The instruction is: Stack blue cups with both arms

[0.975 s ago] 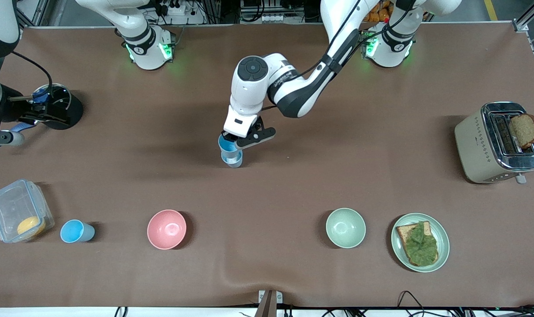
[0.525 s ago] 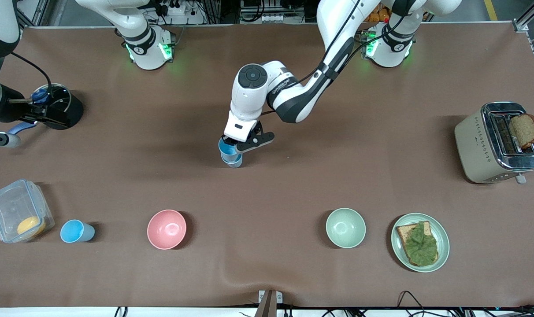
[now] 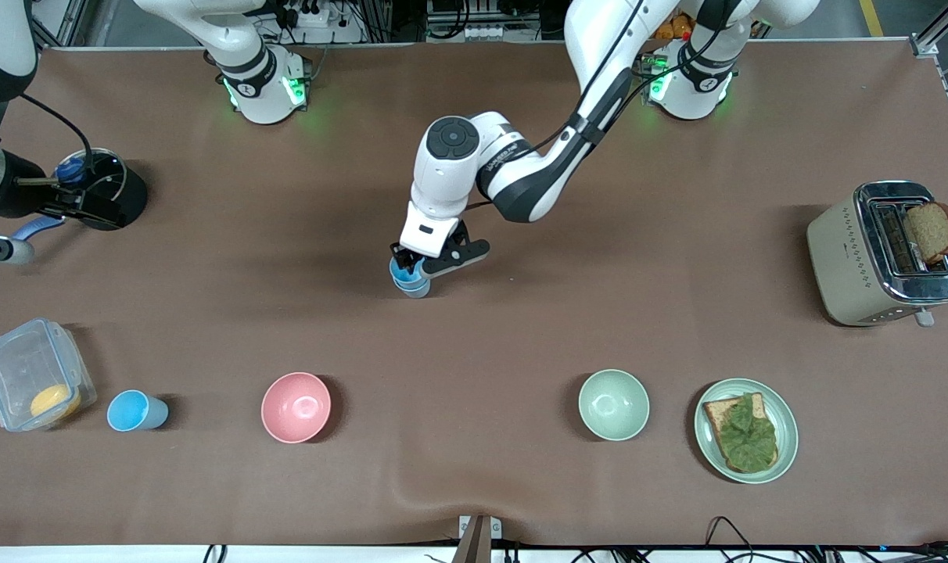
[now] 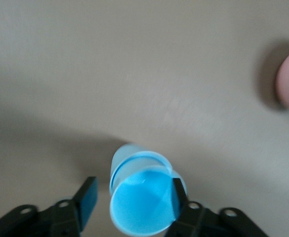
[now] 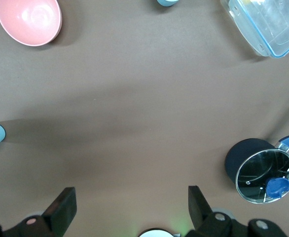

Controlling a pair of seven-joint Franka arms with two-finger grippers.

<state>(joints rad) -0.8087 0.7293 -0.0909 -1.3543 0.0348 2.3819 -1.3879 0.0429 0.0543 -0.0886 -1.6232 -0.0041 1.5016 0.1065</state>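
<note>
Mid-desk, one blue cup (image 4: 142, 202) is sitting nested in another blue cup (image 4: 126, 154), so the stacking step looks nearly finished. The left claw (image 3: 415, 264) is straddling the upper cup, one finger touching its rim, the other standing clear, so it is apart rather than clamped. I judge the next move calls for a clean straight lift away. A third blue cup (image 3: 136, 411) is waiting beside the clear box (image 3: 32, 374). The right claw (image 5: 129, 207) is hanging spread and empty near the dark pot (image 5: 261, 169), its arm waiting.
</note>
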